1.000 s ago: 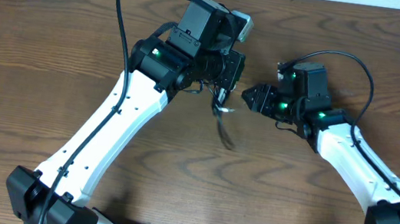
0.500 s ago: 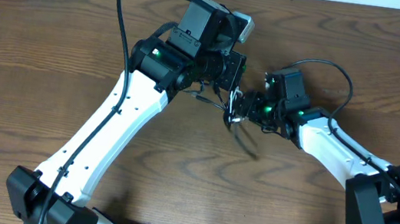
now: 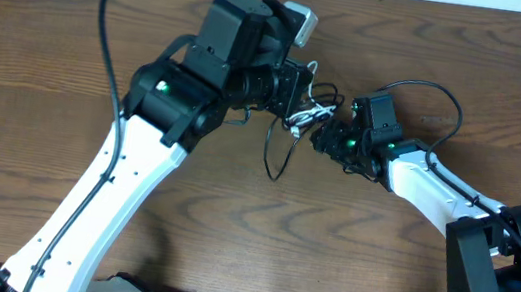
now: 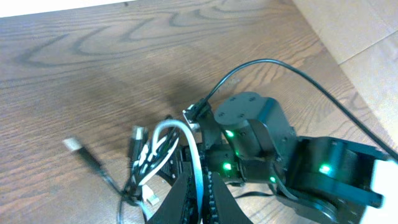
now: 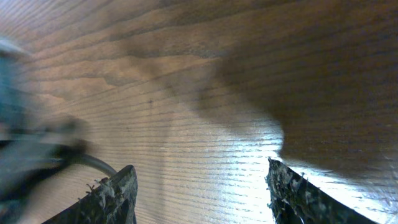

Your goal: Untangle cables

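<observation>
- Wood-grain table (image 3: 50, 58) fills the floor of the scene, dark brown and bare around the action.
- Your left arm (image 3: 128, 159) is the big player, white links sweeping up from the bottom edge to the middle of the table.
- Your right arm (image 3: 436, 194) reaches in from the other side, its wrist close beside the left one.
- Right gripper (image 5: 200, 171): jaws spread wide with only tabletop between them. It has nothing, and it sits just beside the bundle.
- Left gripper (image 4: 199, 183): fingers drawn narrow, and a white cord runs straight in between them. I read that as a pinch on the bundle.
- And there are the cables (image 4: 166, 138), a small knot of white and black loops bunched at the left fingertips, between the two wrists.
- One black strand (image 3: 273, 163) trails away from the knot towards you.
- A pale plug (image 4: 73, 144) sticks out on a black lead.
- Handling call: these look feather-light, limp and thin, so they'll slip and drag the whole knot if you yank.
- Take the free black lead just behind its plug, where it's stiffest, and pull slowly away from the pinch.
</observation>
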Robot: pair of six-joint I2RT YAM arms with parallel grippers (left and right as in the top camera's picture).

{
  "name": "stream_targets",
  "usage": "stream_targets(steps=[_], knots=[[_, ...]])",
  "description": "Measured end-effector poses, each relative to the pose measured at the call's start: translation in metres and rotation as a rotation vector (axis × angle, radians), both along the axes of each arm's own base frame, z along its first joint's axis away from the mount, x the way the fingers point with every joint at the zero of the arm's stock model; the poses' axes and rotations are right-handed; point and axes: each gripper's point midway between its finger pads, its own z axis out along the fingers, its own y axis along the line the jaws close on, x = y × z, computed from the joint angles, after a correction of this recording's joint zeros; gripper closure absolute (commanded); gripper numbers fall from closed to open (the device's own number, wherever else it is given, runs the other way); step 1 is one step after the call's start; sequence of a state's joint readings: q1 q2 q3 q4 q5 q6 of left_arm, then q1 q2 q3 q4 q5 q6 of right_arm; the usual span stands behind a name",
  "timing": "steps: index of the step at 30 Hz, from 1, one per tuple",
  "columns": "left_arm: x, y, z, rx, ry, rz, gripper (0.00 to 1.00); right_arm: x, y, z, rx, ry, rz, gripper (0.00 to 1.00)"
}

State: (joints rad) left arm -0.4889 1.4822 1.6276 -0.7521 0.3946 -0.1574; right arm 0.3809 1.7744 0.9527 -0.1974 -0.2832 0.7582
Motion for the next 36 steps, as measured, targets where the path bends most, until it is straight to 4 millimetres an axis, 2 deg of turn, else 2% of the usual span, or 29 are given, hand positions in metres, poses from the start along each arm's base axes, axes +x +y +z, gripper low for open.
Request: stream_targets(steps=[5,9,13,19,23,27,36], knots=[[-0.001,0.001,0.002,-0.004,-0.002,0.002,0.93,-0.009,-0.01,-0.008,-0.036,0.047,-0.008,0.4],[-0.002,0.001,0.002,-0.003,0.0,0.002,0.93,-0.007,-0.019,-0.009,-0.046,0.052,-0.007,0.41],[-0.005,0.003,-0.003,0.004,0.031,0.009,0.92,0.0,-0.018,-0.002,0.002,0.01,0.049,0.4],[-0.009,0.005,-0.022,0.036,0.11,0.018,0.92,0.002,-0.01,0.013,0.104,-0.041,0.153,0.42],[-0.004,0.002,-0.051,0.074,0.182,0.019,0.92,0.002,-0.009,0.027,0.129,-0.075,0.186,0.4],[0.0,0.001,-0.094,0.141,0.28,0.022,0.93,-0.001,-0.01,0.037,0.129,-0.095,0.205,0.39],[0.005,0.011,-0.197,0.333,0.507,0.049,0.93,-0.005,-0.026,0.031,0.105,-0.053,0.184,0.39]])
